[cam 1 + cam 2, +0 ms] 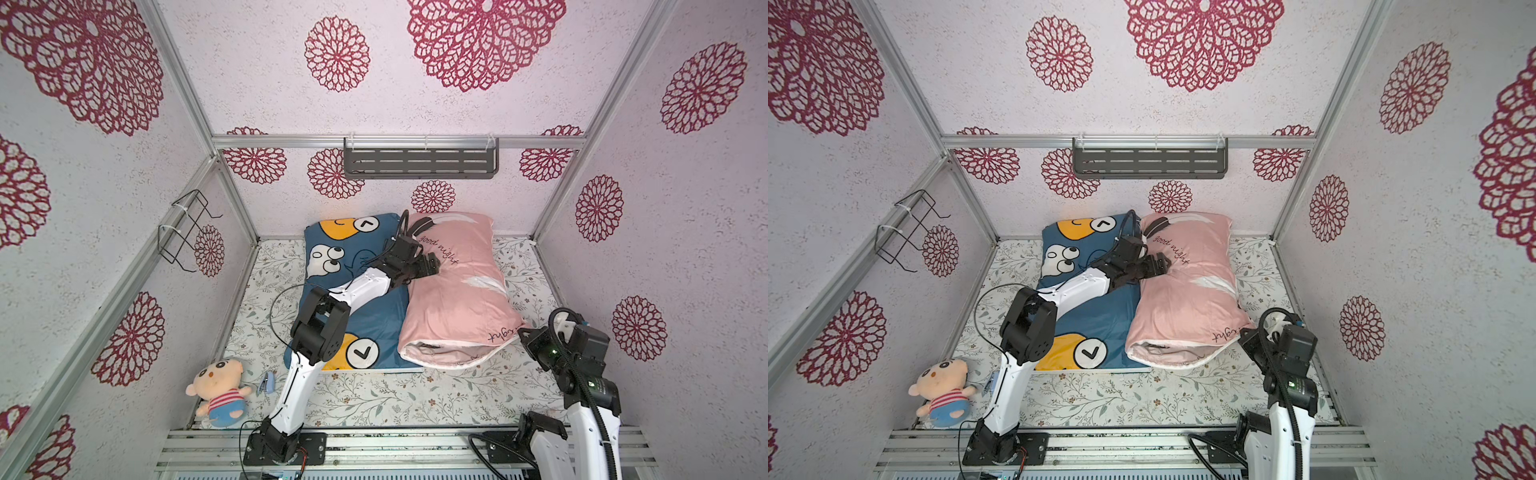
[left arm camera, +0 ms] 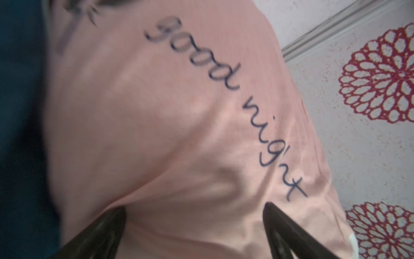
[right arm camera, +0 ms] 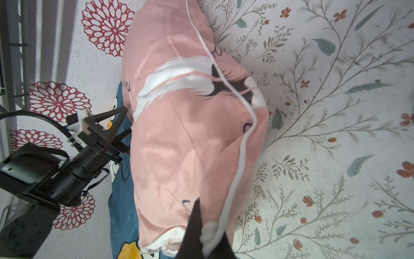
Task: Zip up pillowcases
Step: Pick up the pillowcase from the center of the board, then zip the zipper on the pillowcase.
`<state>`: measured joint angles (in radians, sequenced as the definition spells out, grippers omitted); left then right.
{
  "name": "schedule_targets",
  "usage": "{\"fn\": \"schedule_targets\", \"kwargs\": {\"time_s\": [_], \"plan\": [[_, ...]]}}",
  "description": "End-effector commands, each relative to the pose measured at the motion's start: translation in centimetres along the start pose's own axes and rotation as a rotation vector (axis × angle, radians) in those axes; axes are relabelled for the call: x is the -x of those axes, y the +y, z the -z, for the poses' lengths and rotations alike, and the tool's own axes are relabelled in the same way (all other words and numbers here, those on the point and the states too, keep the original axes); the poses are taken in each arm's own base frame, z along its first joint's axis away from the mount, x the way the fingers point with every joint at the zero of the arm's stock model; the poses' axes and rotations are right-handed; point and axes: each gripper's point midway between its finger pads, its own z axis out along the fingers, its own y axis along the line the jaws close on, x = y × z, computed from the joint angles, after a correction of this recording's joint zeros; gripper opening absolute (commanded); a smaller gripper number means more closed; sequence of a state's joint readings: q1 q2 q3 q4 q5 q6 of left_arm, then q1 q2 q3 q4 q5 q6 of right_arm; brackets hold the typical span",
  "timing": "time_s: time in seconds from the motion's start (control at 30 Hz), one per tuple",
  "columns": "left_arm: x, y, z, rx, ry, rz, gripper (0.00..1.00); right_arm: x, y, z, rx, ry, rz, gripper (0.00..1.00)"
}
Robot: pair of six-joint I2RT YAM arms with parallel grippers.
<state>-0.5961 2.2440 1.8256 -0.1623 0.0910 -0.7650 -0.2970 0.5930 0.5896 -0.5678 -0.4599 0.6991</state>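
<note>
Lying side by side: blue pillowcase [image 1: 374, 320] and pink pillowcase [image 1: 457, 299], long edges touching, both set towards the back wall on the floral sheet [image 1: 415, 399].
Pink pillowcase: soft, stuffed and rounded, matte woven cloth with white piping; its near end gapes and only pinkish cloth shows in the mouth.
Blue pillowcase: flat, smooth cloth printed with yellow and white cartoon faces with big round eyes.
Writing: "good night" in thin dark script near the pink case's far end, sharp in the left wrist view; the word "night" appears again, upside down, at its near right corner. A black-and-white feather is printed beside it.
Left gripper [image 2: 195, 206]: open wide — black triangular fingers [image 2: 107, 231] spread apart and resting on the pink cloth just below the script, nothing between them.
Right gripper [image 1: 524, 332]: closed, jaws together at the pink case's near right corner with the white piping lying across them; whether cloth is pinched I cannot tell.
Sheet: pale, with thin grey-green sprigs and small orange flowers, lightly soiled.
Room: speckled white walls with red lacy rosettes, aluminium frame rails, a slotted grey shelf [image 1: 419, 160] on the back rail, a black wire rack [image 1: 187, 228] on the side.
Near edge: plush doll [image 1: 218, 392] in a striped top, lying beside a small blue clip [image 1: 268, 382].
</note>
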Motion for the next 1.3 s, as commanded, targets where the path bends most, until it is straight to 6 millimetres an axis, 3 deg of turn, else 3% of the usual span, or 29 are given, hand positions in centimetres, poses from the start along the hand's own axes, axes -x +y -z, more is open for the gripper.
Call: {"fn": "schedule_targets", "kwargs": {"time_s": [0.0,0.13,0.2,0.37,0.5,0.67,0.9,0.93,1.03,1.27], "plan": [[5.9,1.1,4.8,0.076,-0.125,-0.064,0.98,-0.7,0.7,0.4,0.021,0.058,0.007,0.00],[6.5,-2.7,9.0,-0.006,-0.113,-0.102,0.98,-1.5,1.6,0.8,0.055,0.116,0.024,0.00],[5.7,-6.0,11.7,-0.119,-0.074,-0.100,1.00,-1.9,2.3,1.2,0.082,0.146,0.036,0.00],[-0.7,-13.1,14.6,-0.506,0.157,0.067,0.91,-2.0,3.3,1.6,0.128,0.174,0.034,0.00],[-5.5,-16.9,16.0,-0.697,0.297,0.220,0.82,-1.4,3.5,1.6,0.149,0.173,0.007,0.00],[-9.4,-21.2,17.8,-0.836,0.384,0.298,0.76,-0.6,4.4,1.7,0.225,0.157,-0.037,0.00],[-13.3,-23.6,17.0,-0.953,0.499,0.442,0.61,-0.1,5.3,1.4,0.325,0.148,-0.091,0.00],[-14.7,-23.1,15.5,-0.934,0.524,0.462,0.61,0.0,5.5,1.5,0.337,0.146,-0.096,0.00],[-16.3,-23.9,14.4,-0.938,0.563,0.491,0.58,0.1,5.8,1.6,0.362,0.138,-0.106,0.00],[-17.9,-25.3,13.6,-0.958,0.615,0.523,0.45,0.1,5.8,1.5,0.376,0.133,-0.125,0.00]]}}
